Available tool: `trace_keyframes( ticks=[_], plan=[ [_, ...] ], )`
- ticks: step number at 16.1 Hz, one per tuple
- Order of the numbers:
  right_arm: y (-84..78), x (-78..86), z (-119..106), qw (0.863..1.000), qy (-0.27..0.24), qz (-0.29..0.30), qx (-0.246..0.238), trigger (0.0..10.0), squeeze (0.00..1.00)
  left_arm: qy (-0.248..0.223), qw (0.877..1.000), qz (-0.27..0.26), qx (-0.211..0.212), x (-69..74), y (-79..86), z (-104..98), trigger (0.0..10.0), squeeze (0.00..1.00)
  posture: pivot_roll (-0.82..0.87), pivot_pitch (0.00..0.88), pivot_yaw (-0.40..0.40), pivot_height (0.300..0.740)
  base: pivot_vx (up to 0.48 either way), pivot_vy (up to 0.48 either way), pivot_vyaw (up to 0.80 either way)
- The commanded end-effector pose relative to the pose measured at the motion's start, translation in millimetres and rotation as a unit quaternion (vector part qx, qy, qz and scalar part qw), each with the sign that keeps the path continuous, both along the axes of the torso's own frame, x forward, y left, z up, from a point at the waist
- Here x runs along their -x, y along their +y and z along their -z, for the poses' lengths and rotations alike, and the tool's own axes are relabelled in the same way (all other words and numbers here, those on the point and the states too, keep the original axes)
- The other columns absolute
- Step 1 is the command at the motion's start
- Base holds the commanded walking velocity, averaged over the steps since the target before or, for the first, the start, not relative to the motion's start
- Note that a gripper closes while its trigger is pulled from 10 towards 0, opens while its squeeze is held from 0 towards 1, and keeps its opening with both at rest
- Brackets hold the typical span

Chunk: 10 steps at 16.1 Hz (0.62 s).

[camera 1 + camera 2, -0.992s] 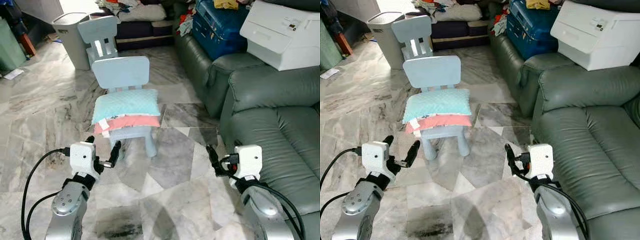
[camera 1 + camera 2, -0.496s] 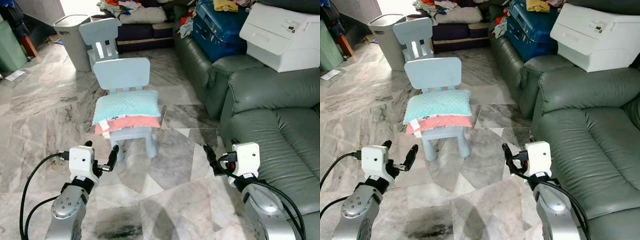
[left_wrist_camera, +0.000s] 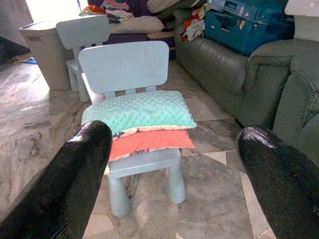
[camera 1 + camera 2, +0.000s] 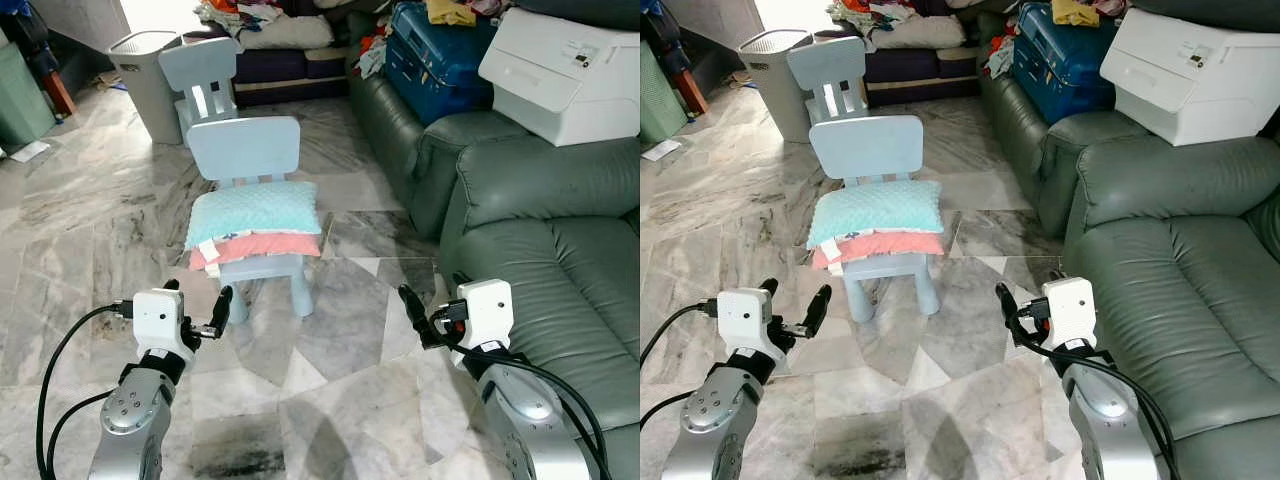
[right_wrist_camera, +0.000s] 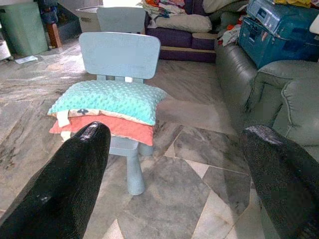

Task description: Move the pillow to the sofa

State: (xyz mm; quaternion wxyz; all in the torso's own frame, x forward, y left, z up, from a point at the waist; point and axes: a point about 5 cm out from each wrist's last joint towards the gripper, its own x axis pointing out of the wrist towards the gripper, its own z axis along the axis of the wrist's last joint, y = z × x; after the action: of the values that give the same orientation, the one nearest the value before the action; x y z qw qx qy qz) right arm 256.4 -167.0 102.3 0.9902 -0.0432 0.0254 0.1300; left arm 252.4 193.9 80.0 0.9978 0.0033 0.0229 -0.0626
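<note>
Pillow (image 4: pixel 255 208) on chair (image 4: pixel 246 150), twelve o'clock.
I hold left gripper (image 4: pixel 194 310) and right gripper (image 4: pixel 432 312) low, jaws spread; sofa (image 4: pixel 560 260) at two o'clock.

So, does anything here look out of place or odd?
Yes. A white box-like appliance sits on the green sofa's armrest, and a blue suitcase lies on the sofa behind. Two pillows are stacked on a small chair.

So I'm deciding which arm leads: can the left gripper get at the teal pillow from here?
Probably not yet. The open left gripper hovers short of the small chair, apart from the teal pillow; only bare floor lies between, so the way looks free.
</note>
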Motion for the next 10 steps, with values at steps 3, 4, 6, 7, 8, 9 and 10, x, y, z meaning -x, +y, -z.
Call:
trace_keyframes(
  ticks=[3,4,6,7,8,9,10],
  plan=[
    [4.1,0.5,-7.9,1.0,-0.015,-0.014,0.001,10.0,0.0,0.012,1.0,-0.006,0.002,1.9,2.4,3.7,10.0,0.0,-0.16,0.0,0.041,0.74,0.251,0.0,0.0],
    [4.2,0.6,-7.6,1.0,-0.014,-0.015,0.001,10.0,0.0,0.012,1.0,-0.004,0.004,1.9,2.0,3.9,10.0,0.0,-0.16,0.0,0.041,0.74,0.27,0.0,0.0],
    [4.8,0.9,-7.4,1.0,-0.014,-0.017,0.002,10.0,0.0,0.013,1.0,-0.003,0.004,2.1,1.7,4.0,10.0,0.0,-0.16,0.0,0.042,0.74,0.292,0.257,0.0],
    [5.2,0.9,-7.4,1.0,-0.014,-0.018,0.002,10.0,0.0,0.013,1.0,-0.002,0.004,2.2,1.6,4.0,10.0,0.0,-0.16,0.0,0.041,0.74,0.292,0.259,0.0],
    [5.4,0.9,-7.4,1.0,-0.015,-0.018,0.002,10.0,0.0,0.013,1.0,-0.002,0.004,2.2,1.5,4.1,10.0,0.0,-0.16,0.0,0.041,0.74,0.296,0.259,0.0],
    [5.6,1.4,-7.6,1.0,-0.015,-0.02,0.002,10.0,0.0,0.014,1.0,-0.002,0.004,2.5,1.5,4.3,10.0,0.0,-0.16,0.0,0.04,0.74,0.296,0.262,0.0],
    [5.6,1.7,-7.4,1.0,-0.015,-0.02,0.003,10.0,0.0,0.014,1.0,-0.001,0.004,2.9,1.4,4.4,10.0,0.0,-0.16,0.0,0.04,0.74,0.292,0.262,0.0]
  ],
)
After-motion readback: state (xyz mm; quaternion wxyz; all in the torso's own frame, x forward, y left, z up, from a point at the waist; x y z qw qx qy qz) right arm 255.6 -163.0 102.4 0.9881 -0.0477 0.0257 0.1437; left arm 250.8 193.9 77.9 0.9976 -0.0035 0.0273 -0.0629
